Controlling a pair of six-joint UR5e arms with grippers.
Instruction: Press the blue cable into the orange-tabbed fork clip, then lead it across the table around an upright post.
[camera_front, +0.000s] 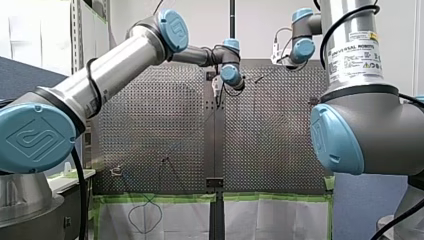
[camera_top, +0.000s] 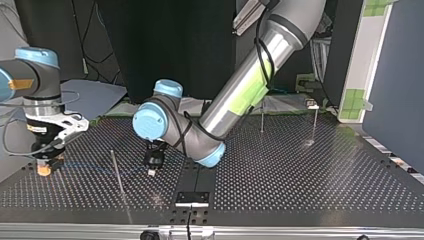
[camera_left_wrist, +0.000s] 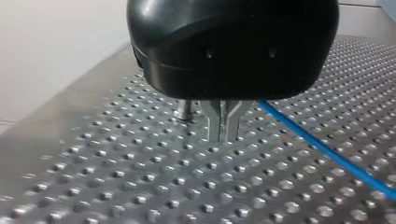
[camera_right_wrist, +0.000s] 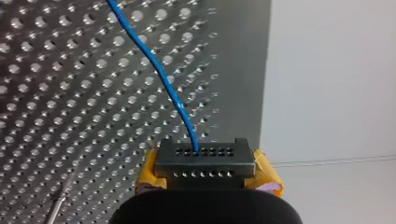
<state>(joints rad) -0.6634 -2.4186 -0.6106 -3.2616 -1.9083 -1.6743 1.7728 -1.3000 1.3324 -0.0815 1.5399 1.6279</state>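
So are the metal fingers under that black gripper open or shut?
My left gripper is shut: its metal fingers meet, nothing between them; the blue cable runs beside them.

Blue cable (camera_right_wrist: 163, 79): one end vanishes into black hole-studded block (camera_right_wrist: 204, 161), other cut by right wrist view's edge. Left wrist view: cable slips behind black rounded housing (camera_left_wrist: 233, 46) of my left gripper (camera_left_wrist: 223, 135); slim metal post (camera_left_wrist: 184, 109) left of gripper's fingers half hidden. Top view: orange piece (camera_top: 44, 170) at cable's end too small to identify.
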